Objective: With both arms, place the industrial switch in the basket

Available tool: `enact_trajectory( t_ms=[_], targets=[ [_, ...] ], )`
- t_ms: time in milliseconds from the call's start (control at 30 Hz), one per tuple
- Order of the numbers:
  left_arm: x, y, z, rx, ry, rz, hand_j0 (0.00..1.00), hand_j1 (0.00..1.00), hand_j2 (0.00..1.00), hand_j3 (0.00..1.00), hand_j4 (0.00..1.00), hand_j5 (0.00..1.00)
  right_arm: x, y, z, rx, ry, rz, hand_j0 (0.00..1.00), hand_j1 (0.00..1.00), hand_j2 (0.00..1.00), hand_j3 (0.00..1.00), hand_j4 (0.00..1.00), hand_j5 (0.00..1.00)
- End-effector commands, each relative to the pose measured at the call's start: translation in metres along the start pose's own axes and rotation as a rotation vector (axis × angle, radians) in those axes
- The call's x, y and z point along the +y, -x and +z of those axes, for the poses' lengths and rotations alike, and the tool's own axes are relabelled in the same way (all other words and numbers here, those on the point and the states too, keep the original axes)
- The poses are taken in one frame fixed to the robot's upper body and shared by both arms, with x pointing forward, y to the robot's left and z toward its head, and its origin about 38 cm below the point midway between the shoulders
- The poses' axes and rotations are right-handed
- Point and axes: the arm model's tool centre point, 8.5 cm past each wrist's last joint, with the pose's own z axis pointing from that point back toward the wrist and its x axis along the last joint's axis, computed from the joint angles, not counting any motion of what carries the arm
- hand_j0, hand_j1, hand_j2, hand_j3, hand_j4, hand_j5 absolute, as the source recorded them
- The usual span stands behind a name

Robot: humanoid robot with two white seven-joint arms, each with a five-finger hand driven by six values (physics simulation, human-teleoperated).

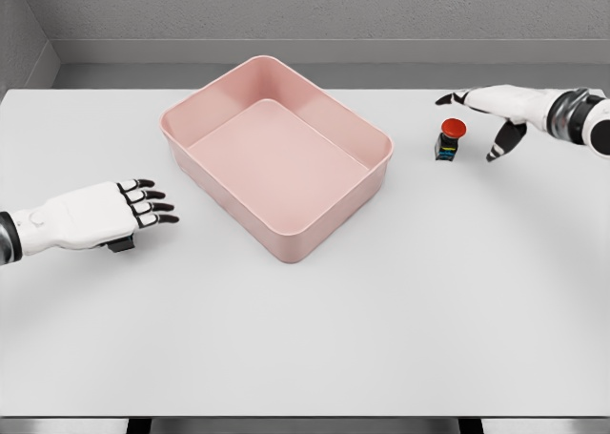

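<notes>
Basket [286, 167] at centre of table [381, 339]; industrial switch [448, 140] to its right, just beside right hand [496, 110]; left hand [105, 213] left of basket.

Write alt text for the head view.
An empty pink basket sits mid-table. A red-capped switch stands to its right, beside the open right hand. The open left hand rests left of the basket.

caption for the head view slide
Right hand open beside the red-capped switch; empty pink basket mid-table, left hand open.
</notes>
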Motion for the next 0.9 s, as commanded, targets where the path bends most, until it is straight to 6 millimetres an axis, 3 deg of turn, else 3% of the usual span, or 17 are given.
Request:
enact_trajectory(
  t_ms=[0, 33, 67, 233, 333, 433, 600, 867],
  targets=[
    [0.000, 0.001, 0.002, 0.002, 0.012, -0.003, 0.67, 0.67, 0.67, 0.67, 0.67, 0.67, 0.002, -0.003, -0.004, -0.007, -0.006, -0.008, 1.00, 1.00, 1.00, 1.00, 1.00, 1.00],
    [-0.002, 0.000, 0.002, 0.000, 0.029, 0.000, 0.54, 0.54, 0.54, 0.54, 0.54, 0.54, 0.001, -0.010, -0.008, -0.024, -0.003, -0.009, 1.00, 1.00, 1.00, 1.00, 1.00, 1.00],
    [-0.003, 0.001, 0.003, 0.001, 0.035, 0.000, 0.50, 0.50, 0.50, 0.50, 0.50, 0.50, 0.002, -0.011, -0.009, -0.025, -0.005, -0.009, 1.00, 1.00, 1.00, 1.00, 1.00, 1.00],
    [-0.004, -0.001, 0.002, -0.004, 0.039, -0.001, 0.43, 0.43, 0.43, 0.43, 0.43, 0.43, 0.004, -0.010, -0.011, -0.024, -0.011, -0.011, 1.00, 1.00, 1.00, 1.00, 1.00, 1.00],
    [-0.004, -0.001, 0.002, -0.004, 0.038, 0.003, 0.34, 0.34, 0.34, 0.34, 0.34, 0.34, 0.008, -0.017, -0.017, -0.035, -0.029, -0.001, 1.00, 1.00, 1.00, 1.00, 1.00, 1.00],
    [-0.002, 0.001, 0.004, -0.001, 0.030, 0.009, 0.30, 0.30, 0.30, 0.30, 0.30, 0.30, 0.012, -0.011, -0.017, -0.019, -0.040, -0.012, 1.00, 1.00, 1.00, 1.00, 1.00, 1.00],
    [0.009, 0.007, 0.004, 0.009, -0.009, 0.018, 0.27, 0.27, 0.27, 0.27, 0.27, 0.27, 0.000, -0.006, -0.015, 0.016, -0.022, -0.028, 1.00, 1.00, 1.00, 1.00, 1.00, 1.00],
    [0.051, 0.029, 0.001, 0.045, -0.102, -0.044, 0.27, 0.27, 0.27, 0.27, 0.27, 0.27, 0.003, -0.016, -0.029, 0.010, -0.056, -0.014, 1.00, 1.00, 1.00, 1.00, 1.00, 1.00]
  ],
)
